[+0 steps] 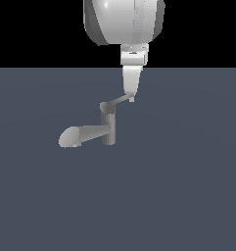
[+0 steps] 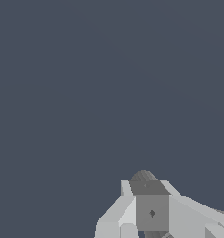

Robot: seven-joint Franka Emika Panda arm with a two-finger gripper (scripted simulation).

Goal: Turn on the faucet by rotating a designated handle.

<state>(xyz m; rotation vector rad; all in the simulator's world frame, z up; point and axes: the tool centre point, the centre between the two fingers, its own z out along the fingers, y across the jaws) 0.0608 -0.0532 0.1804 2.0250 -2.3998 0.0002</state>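
No real room here, just a simulator's bare scene. A flat slate-blue floor [image 1: 188, 196] meets a plain black backdrop [image 1: 36, 29].

Upper centre of the exterior view: bulky white rounded arm housing [image 1: 123, 20] with grey-shaded facets, narrowing through a short white collar [image 1: 134, 55] to a pale, tapered tool [image 1: 131, 93]. Wrist view, lower right: faceted light-grey tool body [image 2: 178, 218] carrying a darker grey square panel [image 2: 152, 213] with a small diamond mark.

arm [image 1: 123, 22] cut off above, end effector [image 1: 131, 95] opening too small to tell
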